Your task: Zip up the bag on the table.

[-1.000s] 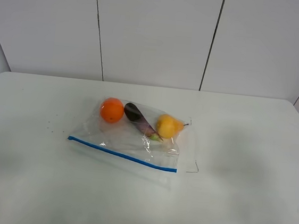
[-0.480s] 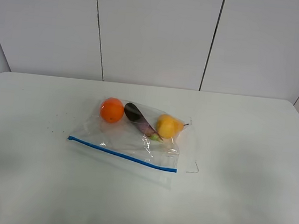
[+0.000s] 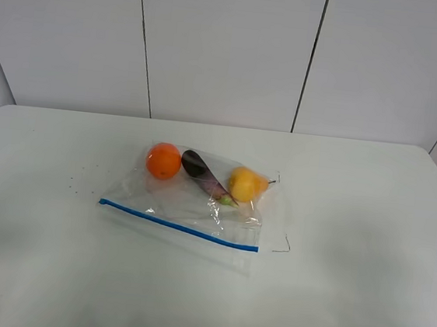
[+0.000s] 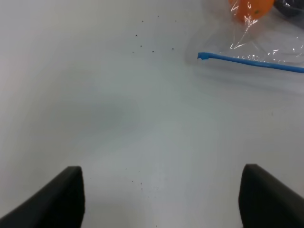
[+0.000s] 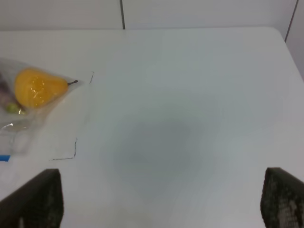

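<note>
The clear bag (image 3: 199, 202) lies flat in the middle of the white table (image 3: 353, 224). Its blue seal strip (image 3: 177, 226) runs along the near edge. Inside are an orange (image 3: 163, 161), a purple eggplant (image 3: 202, 174) and a yellow pear (image 3: 245, 184). Neither gripper shows in the exterior view. In the left wrist view my left gripper (image 4: 161, 199) is open and empty, short of the strip's end (image 4: 203, 56). In the right wrist view my right gripper (image 5: 161, 199) is open and empty, off to the side of the pear (image 5: 38, 88).
A white panelled wall (image 3: 231, 48) stands behind the table. Small dark specks (image 3: 80, 176) dot the table left of the bag. A thin pen corner mark (image 3: 283, 247) lies right of the bag.
A dark piece of the right arm at the right edge of the exterior view one second ago has gone out of view. The bag has not moved.
</note>
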`<move>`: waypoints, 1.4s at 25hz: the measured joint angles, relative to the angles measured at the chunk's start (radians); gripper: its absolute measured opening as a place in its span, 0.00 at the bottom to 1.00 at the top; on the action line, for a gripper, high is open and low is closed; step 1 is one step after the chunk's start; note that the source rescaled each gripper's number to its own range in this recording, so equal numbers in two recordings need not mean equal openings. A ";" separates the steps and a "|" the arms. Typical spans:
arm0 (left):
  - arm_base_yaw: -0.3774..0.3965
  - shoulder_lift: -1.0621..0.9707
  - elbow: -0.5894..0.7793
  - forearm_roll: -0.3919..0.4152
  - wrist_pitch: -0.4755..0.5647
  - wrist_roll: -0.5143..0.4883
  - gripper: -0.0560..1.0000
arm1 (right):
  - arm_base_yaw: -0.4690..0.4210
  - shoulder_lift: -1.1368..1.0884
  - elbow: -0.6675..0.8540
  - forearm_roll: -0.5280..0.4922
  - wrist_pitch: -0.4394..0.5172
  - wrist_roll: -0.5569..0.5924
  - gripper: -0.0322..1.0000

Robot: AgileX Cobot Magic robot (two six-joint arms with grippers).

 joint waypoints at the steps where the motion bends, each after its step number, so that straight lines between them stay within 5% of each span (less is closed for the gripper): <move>1: 0.000 0.000 0.000 0.000 0.000 0.000 1.00 | 0.000 0.000 0.000 0.000 0.000 0.000 0.92; 13: 0.000 0.000 0.000 0.000 0.000 0.000 1.00 | 0.000 0.000 0.000 0.000 0.000 0.000 0.92; 19: 0.000 0.000 0.000 0.000 0.000 0.000 1.00 | -0.068 0.000 0.000 0.000 0.000 0.000 0.92; 35: 0.000 0.000 0.000 0.000 0.000 0.000 1.00 | -0.036 0.000 0.000 0.000 -0.001 0.000 0.92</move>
